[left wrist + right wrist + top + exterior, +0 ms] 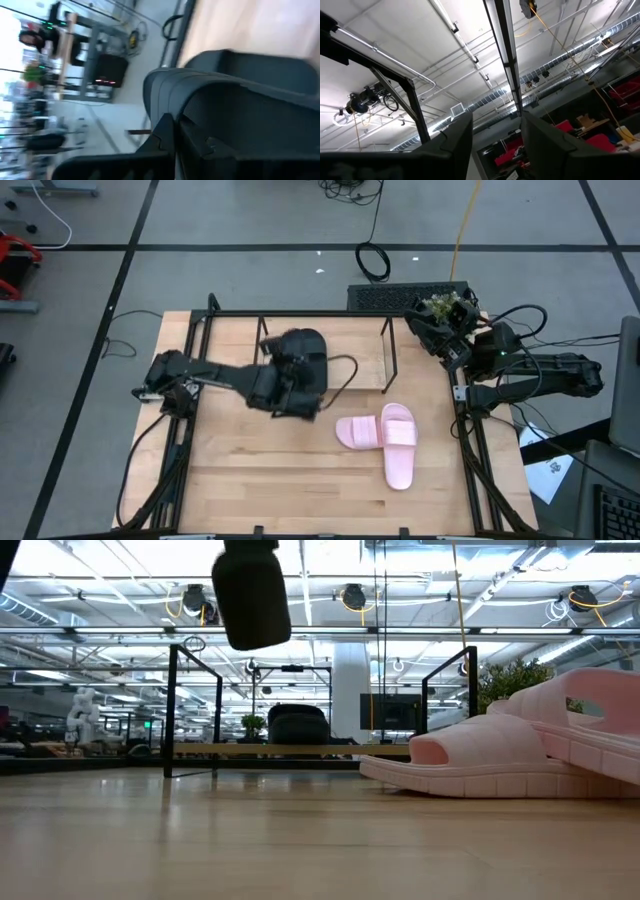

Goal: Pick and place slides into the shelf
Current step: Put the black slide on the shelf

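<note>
My left gripper (285, 385) is over the table's middle, in front of the shelf (388, 352), shut on a matte black slide (308, 352). The low view shows that slide (250, 595) hanging high above the table. A second dark slide (297, 724) rests on the shelf's wooden board (330, 751). Two pale pink slides lie on the table right of centre, one (362, 431) crosswise, the other (400, 448) with its strap end resting on the first. My right gripper (495, 135) waits open at the table's right edge, pointing up at the ceiling. My left gripper holds the black slide at its wide ribbed strap (200, 95), which fills the wrist view just ahead of one finger (165, 142). The slide itself hides the exact place of contact. It is lifted clear of the table and hangs below the gripper.
Black frame rails (470, 450) run along the table's left, right and far edges. The shelf's thin rods (171, 710) stand upright at the far side. Bare wood (260, 480) lies at the near left of the table. A plant and cables (445, 308) sit by the right arm.
</note>
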Robot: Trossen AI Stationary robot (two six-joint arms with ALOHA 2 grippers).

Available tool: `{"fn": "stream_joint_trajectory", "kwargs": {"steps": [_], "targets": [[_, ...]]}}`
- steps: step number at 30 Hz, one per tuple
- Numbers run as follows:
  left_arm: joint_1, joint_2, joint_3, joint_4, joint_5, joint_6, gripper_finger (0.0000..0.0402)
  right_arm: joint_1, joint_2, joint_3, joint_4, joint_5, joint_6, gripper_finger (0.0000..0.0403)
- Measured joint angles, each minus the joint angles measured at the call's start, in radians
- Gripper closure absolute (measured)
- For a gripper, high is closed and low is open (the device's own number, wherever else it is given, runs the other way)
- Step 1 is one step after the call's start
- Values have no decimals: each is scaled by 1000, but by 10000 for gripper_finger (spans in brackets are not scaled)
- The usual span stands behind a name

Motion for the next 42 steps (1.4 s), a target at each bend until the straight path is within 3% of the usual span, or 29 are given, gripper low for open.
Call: {"fn": "stream_joint_trajectory", "kwargs": {"steps": [4,12,25,42], "targets": [[51,-1,-50,1,-30,103,402,0,-2,0,5,0,0,245],[81,-28,-251,49,-39,112,402,-1,-3,0,5,1,0,245],[138,-223,-590,433,-22,345,402,-1,-3,0,21,4,-10,245],[271,-223,-740,764,55,689,402,-1,-2,0,24,5,-57,245]]}}
